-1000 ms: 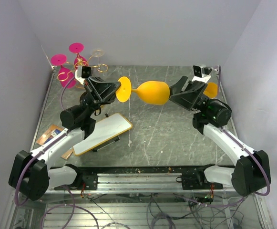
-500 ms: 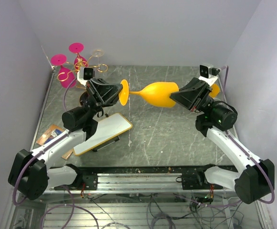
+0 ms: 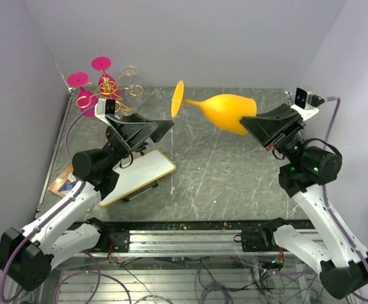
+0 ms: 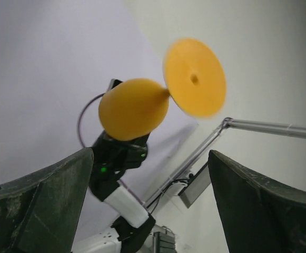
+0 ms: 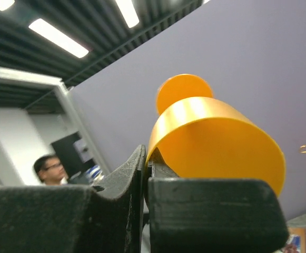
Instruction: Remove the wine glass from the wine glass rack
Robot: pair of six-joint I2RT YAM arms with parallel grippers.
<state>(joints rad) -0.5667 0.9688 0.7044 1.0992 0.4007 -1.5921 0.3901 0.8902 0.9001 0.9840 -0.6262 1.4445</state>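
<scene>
Orange wine glass [image 3: 225,111] is hanging midair over the far tabletop [image 3: 222,177], well clear of the wine glass rack [image 3: 117,85] at far left, since the left hand [image 3: 161,130] is just letting go and backing off wide open, leaving the closed right hand [image 3: 247,123] pinching its rim alone, so the removal's looking done.

Bright, even light comes from long white ceiling lamps [image 5: 58,38]. The orange plastic wine glass [image 4: 134,108] looks blurry at its round foot. Shadows are soft.

The foot of the wine glass [image 4: 134,108] is motion-blurred in the left wrist view. The left arm [image 3: 88,166] hides the base of the wine glass rack [image 3: 117,82] at the far left corner of the tabletop [image 3: 234,177].
</scene>
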